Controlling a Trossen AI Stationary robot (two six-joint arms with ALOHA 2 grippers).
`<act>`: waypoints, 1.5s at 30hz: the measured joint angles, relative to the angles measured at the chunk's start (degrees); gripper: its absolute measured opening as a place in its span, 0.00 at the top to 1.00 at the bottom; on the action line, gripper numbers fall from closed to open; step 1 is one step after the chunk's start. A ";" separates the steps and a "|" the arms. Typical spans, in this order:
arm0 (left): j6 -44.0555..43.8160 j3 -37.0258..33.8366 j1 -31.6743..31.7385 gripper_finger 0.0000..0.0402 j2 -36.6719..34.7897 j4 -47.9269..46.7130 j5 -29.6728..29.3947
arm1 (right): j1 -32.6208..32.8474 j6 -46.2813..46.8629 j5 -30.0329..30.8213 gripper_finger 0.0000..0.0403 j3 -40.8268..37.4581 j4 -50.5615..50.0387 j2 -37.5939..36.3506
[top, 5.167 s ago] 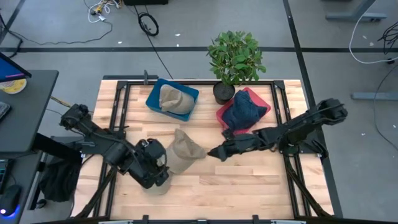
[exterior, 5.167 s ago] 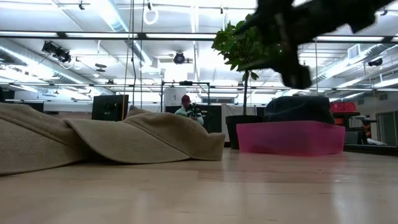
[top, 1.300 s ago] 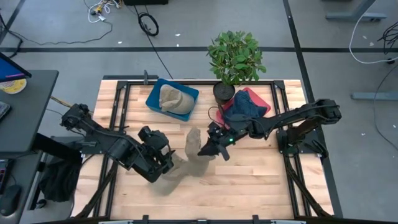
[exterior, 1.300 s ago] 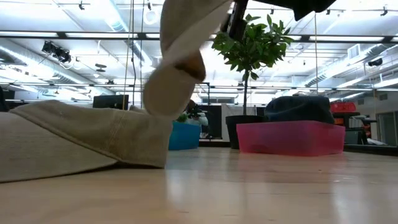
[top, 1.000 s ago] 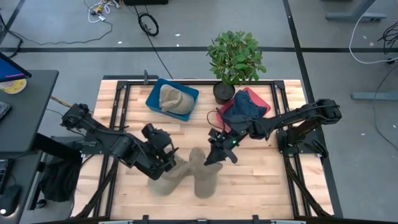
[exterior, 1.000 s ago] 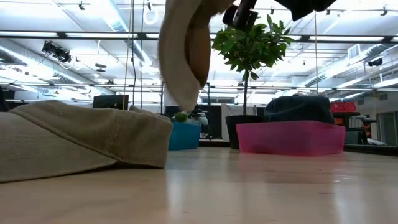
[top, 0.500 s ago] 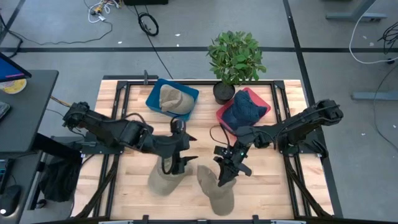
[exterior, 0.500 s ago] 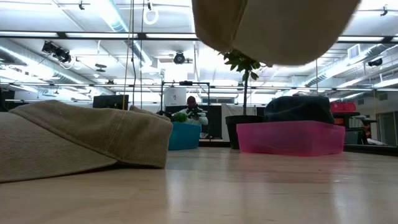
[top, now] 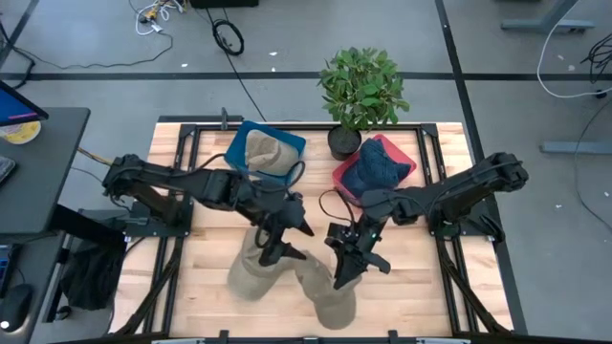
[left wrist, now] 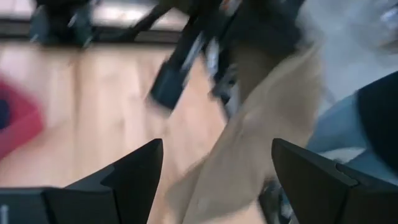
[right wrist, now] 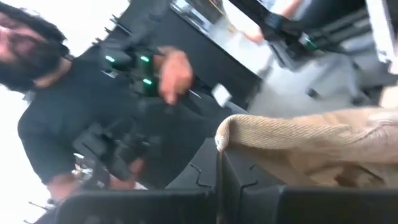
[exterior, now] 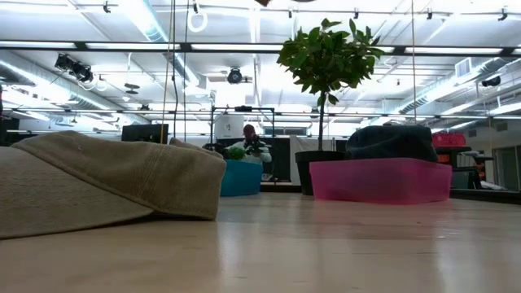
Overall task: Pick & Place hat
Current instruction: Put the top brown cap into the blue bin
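My right gripper [top: 342,268] is over the table's near middle, shut on a tan hat [top: 325,291] that it holds up in the air. A second tan hat [top: 251,272] lies flat on the wood to the left of it, and shows large in the low view [exterior: 106,187]. My left gripper [top: 287,241] reaches in from the left, open, just above that second hat. In its wrist view the held tan hat [left wrist: 249,155] shows blurred beyond the gap between its fingers [left wrist: 134,180]. My right gripper pinches a folded edge of the tan hat [right wrist: 231,134] between its two shut fingers [right wrist: 199,180]. The fingers point toward the table's near edge. The rest of the hat [right wrist: 305,146] spreads out past the fingertips, lifted clear of the table.
At the far side stand a blue bin [top: 239,145] holding a tan hat [top: 268,153], a pink bin [top: 402,153] holding a dark blue hat [top: 375,170], and a potted plant [top: 361,91]. A person in black [right wrist: 93,124] stands beyond the table's near edge.
My right gripper has carried the tan hat toward the near edge and higher; the hat has risen out of the top of the low view. My left arm has swung toward the table's right, away from the hat lying on the wood, staying open.
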 joint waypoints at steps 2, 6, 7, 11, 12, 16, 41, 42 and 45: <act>0.15 0.02 0.21 0.25 0.09 2.84 3.16 | -0.02 -2.24 0.54 1.00 1.86 -6.04 0.01; 0.23 0.04 0.12 0.25 0.07 6.50 6.28 | 0.02 -5.65 3.35 1.00 5.93 -13.77 0.09; 0.16 0.04 0.10 0.25 0.07 6.39 6.33 | 0.17 -6.45 3.85 1.00 6.99 -14.60 0.10; -0.76 0.04 0.17 0.25 0.09 5.29 6.25 | 0.68 -9.31 5.94 1.00 10.97 -16.85 0.10; -0.74 0.06 0.17 0.25 0.37 5.26 6.24 | 0.72 -9.47 5.97 1.00 11.76 -16.91 0.08; 0.30 0.02 0.17 0.25 1.07 5.02 6.11 | 0.70 -9.43 6.03 1.00 13.22 -17.43 0.08; 0.70 0.04 0.19 0.25 4.58 10.02 6.58 | 1.86 -6.32 7.50 1.00 13.22 -14.62 0.08; 0.59 0.04 0.30 0.25 4.58 10.15 7.93 | 1.86 -6.33 7.51 1.00 13.22 -14.66 0.10; -0.88 0.04 0.41 0.25 4.58 10.60 11.76 | 1.88 -6.45 7.98 1.00 13.22 -14.77 0.09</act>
